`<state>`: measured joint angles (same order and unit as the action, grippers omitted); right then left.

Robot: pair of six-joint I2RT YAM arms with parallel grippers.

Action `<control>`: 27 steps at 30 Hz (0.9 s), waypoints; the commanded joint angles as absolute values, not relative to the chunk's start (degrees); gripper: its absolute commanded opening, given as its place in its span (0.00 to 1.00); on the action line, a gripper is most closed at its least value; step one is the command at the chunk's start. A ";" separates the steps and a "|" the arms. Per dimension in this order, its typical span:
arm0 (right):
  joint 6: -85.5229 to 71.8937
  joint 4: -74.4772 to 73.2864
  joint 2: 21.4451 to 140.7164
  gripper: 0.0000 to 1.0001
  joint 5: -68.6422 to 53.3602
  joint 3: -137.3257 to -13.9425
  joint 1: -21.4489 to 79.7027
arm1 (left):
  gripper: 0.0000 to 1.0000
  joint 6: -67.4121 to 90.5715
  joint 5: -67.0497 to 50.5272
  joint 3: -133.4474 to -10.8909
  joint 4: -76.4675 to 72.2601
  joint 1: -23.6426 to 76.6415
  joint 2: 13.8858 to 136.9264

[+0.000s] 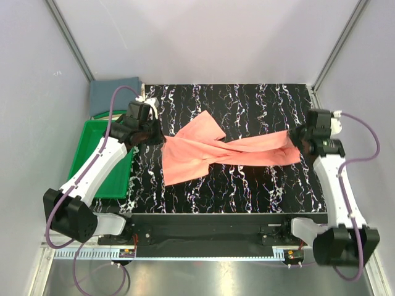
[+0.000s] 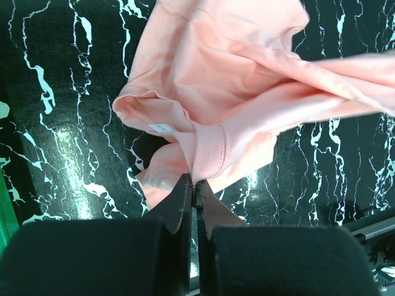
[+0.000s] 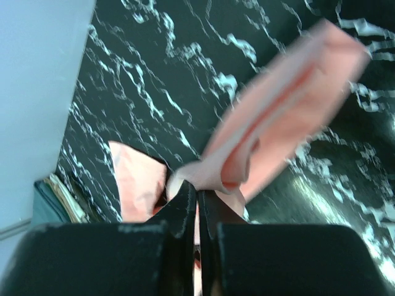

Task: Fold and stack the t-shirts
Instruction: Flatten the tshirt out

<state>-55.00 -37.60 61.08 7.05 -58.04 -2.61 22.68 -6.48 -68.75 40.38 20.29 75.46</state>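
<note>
The salmon-pink t-shirt [image 1: 210, 151] is stretched across the black marbled table between both grippers. My left gripper [image 1: 162, 137] is shut on its collar end; in the left wrist view the jaws [image 2: 194, 185] pinch the ribbed collar of the shirt [image 2: 216, 80], with the white neck label [image 2: 160, 127] just left. My right gripper [image 1: 300, 140] is shut on the shirt's other end; in the right wrist view the jaws [image 3: 197, 188] clamp bunched pink cloth [image 3: 278, 105], which is blurred. The slate blue-grey t-shirt [image 1: 114, 95] lies folded at the back left, behind the left arm.
A green plastic tray [image 1: 92, 160] sits at the table's left edge under the left arm. Grey enclosure walls stand close on both sides and behind. The table's front edge runs just before the arm bases [image 1: 216, 217].
</note>
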 commanded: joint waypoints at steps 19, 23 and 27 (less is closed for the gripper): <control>-44.47 -51.14 119.71 0.40 9.55 -113.39 -5.80 | 0.00 22.32 -2.73 -68.47 38.58 19.78 75.59; -46.49 -50.45 112.60 0.42 12.65 -103.73 -5.89 | 0.00 22.41 -3.16 -68.82 38.58 19.69 76.02; -48.60 -50.36 106.45 0.42 12.57 -95.82 -5.98 | 0.00 22.41 -4.04 -68.73 38.58 19.60 76.20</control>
